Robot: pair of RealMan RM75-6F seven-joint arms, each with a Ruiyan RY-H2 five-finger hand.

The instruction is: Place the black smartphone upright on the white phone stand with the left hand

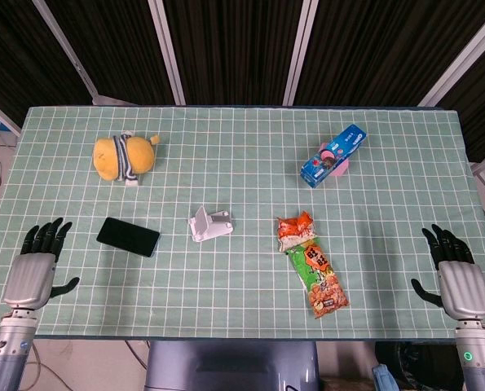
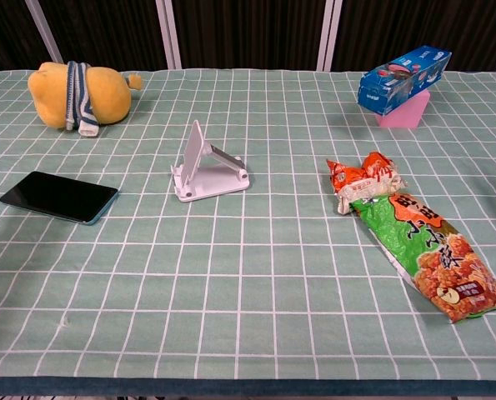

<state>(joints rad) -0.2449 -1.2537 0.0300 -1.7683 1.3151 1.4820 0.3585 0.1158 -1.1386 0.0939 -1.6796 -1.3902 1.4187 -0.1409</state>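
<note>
The black smartphone (image 1: 128, 236) (image 2: 59, 197) lies flat on the green checked table, left of centre. The white phone stand (image 1: 209, 225) (image 2: 207, 166) stands empty to the phone's right, its back plate raised. My left hand (image 1: 37, 266) hovers at the table's near left corner, fingers spread, holding nothing, well to the left of the phone. At the near right corner my right hand (image 1: 455, 273) is spread the same way with nothing in it. The chest view shows neither hand.
A yellow plush toy (image 1: 125, 155) (image 2: 79, 94) lies behind the phone. A blue box on a pink block (image 1: 332, 155) (image 2: 403, 79) sits at the back right. Two snack bags (image 1: 312, 262) (image 2: 414, 232) lie right of the stand.
</note>
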